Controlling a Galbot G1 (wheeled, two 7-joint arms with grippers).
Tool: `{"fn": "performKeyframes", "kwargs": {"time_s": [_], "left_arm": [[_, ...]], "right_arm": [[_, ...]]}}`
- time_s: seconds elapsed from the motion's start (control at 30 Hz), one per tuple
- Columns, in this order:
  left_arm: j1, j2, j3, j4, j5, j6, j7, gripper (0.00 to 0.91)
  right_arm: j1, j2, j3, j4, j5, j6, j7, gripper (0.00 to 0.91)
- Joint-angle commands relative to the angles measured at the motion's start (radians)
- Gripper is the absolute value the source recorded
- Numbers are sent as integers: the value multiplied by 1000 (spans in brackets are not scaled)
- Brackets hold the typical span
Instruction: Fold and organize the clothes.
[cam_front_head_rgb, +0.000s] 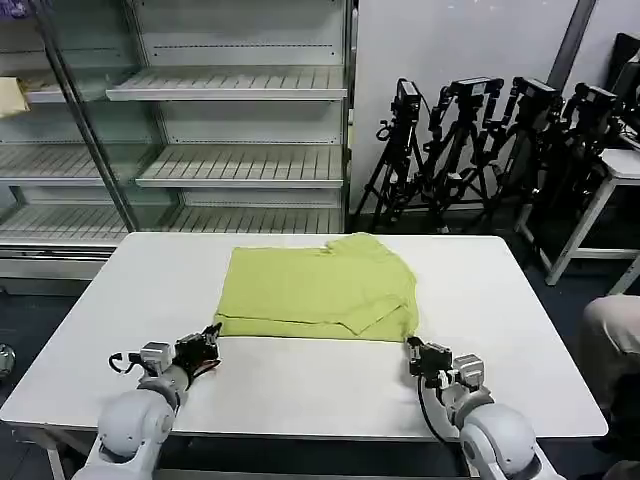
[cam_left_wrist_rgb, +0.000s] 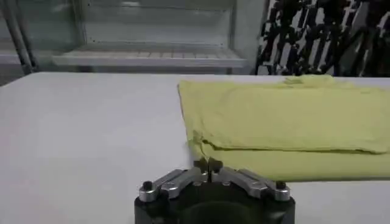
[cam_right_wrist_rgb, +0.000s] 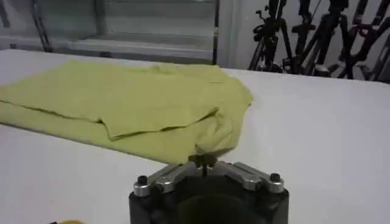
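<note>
**Lime T-shirt folded on the tabletop, both grippers closed at its near corners**

Lime yellow-green fabric marks the T-shirt (cam_front_head_rgb: 318, 290), which lies folded into a rough rectangle on the white tabletop (cam_front_head_rgb: 520, 300), toward its far middle. The shirt's layers overlap, with a folded flap showing on its right half and a rumpled bulge at its far right corner.

At the shirt's near left corner sits the left gripper (cam_front_head_rgb: 207, 348), its fingers pressed together and holding the cloth; in the left wrist view the closed tips (cam_left_wrist_rgb: 207, 165) sit just at the shirt's near edge (cam_left_wrist_rgb: 286, 122). At the shirt's near right corner sits the right gripper (cam_front_head_rgb: 418, 355), likewise closed, its tips (cam_right_wrist_rgb: 203, 161) pinching the drooping corner of cloth (cam_right_wrist_rgb: 152, 109).
</note>
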Motion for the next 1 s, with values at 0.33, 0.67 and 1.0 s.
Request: {"fn": "performKeyframes", "kwargs": {"time_s": [0.33,0.67,1.0], "left_arm": [[349,-10,-94,-275,1,-1,17,20],[410,-33,-141,-310,49,-1,43,20],[485,-39,-207,-324,44,-16,70,20]], "right_arm": [[-354,-4,81,278,-86,6,3,0],[-520,-20,116,371,-168,52,-8,0],[-566,-14,106,378,-192,70,-5,0]]}}
